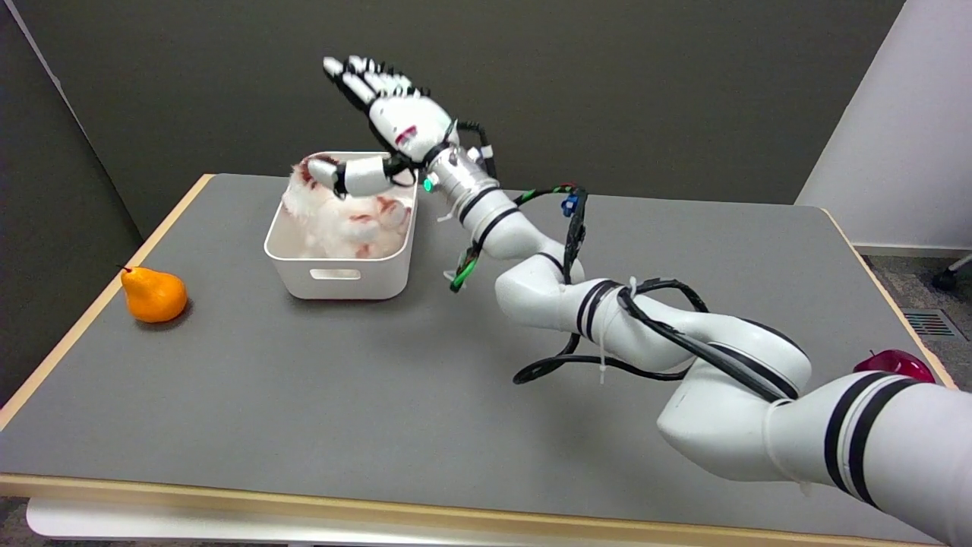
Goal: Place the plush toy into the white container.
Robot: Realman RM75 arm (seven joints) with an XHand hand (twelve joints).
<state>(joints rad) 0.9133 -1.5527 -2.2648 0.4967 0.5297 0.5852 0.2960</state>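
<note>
Nearest me, grey table [342, 395] with wood edging; dark wall upper frame. I see my right hand [395, 133] spread, holding nothing, above the plush toy [342, 220] lying inside the white container [342, 277]; orange pear [154, 295] far left.

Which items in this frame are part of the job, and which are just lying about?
Part of the job:
plush toy, lying in the container
white container
right hand, fingers spread above the toy

Just lying about:
orange pear, near the table's left edge
red apple, partly hidden behind the arm at right
</note>
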